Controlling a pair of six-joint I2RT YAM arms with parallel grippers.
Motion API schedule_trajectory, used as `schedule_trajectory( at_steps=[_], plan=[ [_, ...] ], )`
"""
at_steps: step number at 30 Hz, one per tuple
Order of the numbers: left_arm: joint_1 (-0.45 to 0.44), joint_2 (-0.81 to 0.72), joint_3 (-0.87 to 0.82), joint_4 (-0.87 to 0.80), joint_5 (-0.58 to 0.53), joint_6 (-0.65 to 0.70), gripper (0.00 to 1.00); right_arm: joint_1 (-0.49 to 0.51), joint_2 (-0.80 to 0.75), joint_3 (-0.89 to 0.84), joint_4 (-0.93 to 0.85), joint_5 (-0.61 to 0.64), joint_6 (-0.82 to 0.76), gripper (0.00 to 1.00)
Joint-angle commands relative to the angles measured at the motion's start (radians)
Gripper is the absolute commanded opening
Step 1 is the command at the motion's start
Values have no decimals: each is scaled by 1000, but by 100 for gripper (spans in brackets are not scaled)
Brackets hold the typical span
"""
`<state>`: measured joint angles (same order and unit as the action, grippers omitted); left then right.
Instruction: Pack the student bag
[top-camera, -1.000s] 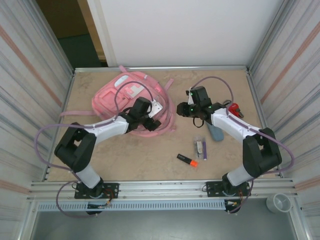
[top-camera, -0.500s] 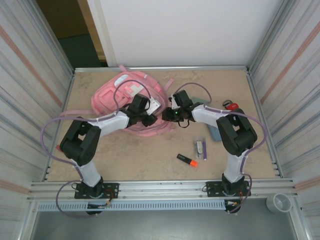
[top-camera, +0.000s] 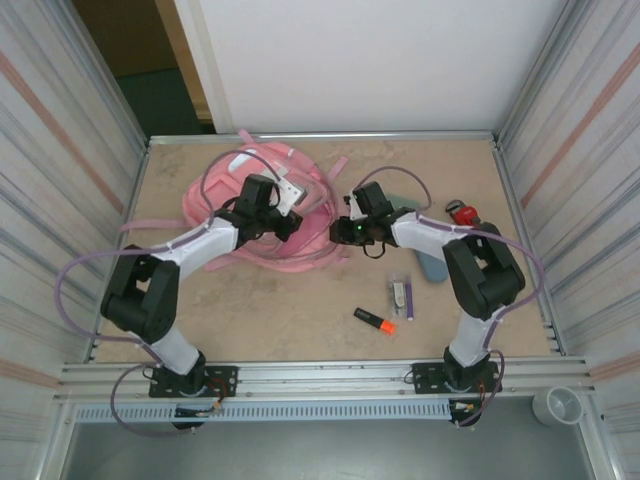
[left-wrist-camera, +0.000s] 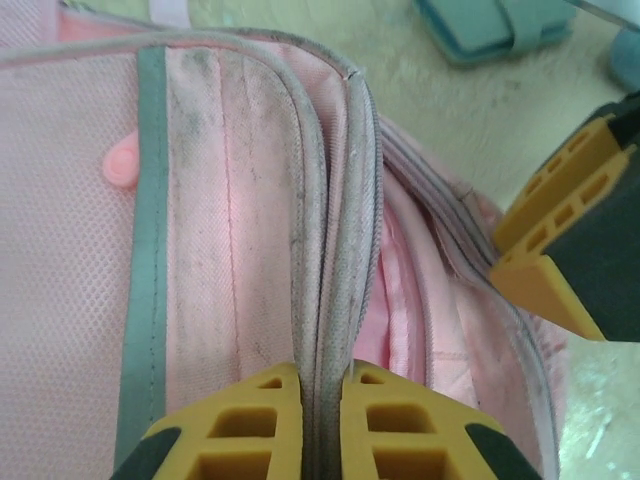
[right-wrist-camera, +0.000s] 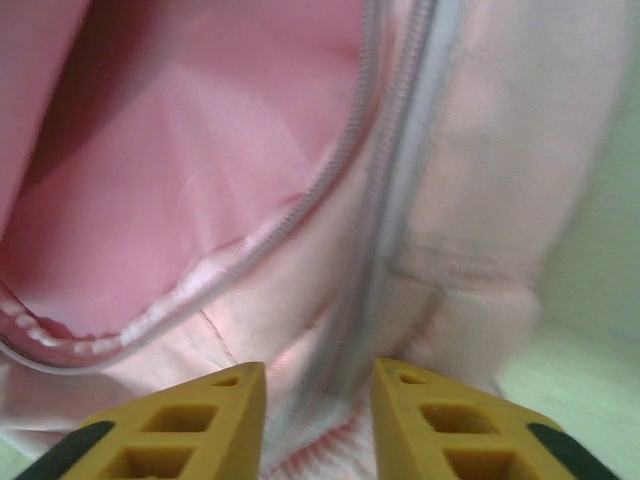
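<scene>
Student bag (left-wrist-camera: 230, 250): large backpack of pink fabric with white patches, grey-piped seams and loose pink straps trailing beside it. Lies flat on the far left part of the table (top-camera: 290, 310). Main zip open, the mouth gaping onto a pink lining; fabric smudged grey along the opening.

A beige marbled counter (top-camera: 300, 300) lies between ribbed pale side walls (top-camera: 60, 150), a plain white back wall (top-camera: 380, 60) behind it, a silver metal rail (top-camera: 330, 374) in front.
</scene>
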<state>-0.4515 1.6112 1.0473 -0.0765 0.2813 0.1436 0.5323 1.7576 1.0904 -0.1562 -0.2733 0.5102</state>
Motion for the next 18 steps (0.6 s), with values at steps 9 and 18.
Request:
schedule_trajectory(
  at_steps=[9,18],
  plan=[
    [89,-131,-38,136,117,-94,0,-232,-232,40,-551,485,-143,99],
    [92,-135,-62,172,123,-114,0,-354,-289,-162,-568,336,-97,99]
  ],
)
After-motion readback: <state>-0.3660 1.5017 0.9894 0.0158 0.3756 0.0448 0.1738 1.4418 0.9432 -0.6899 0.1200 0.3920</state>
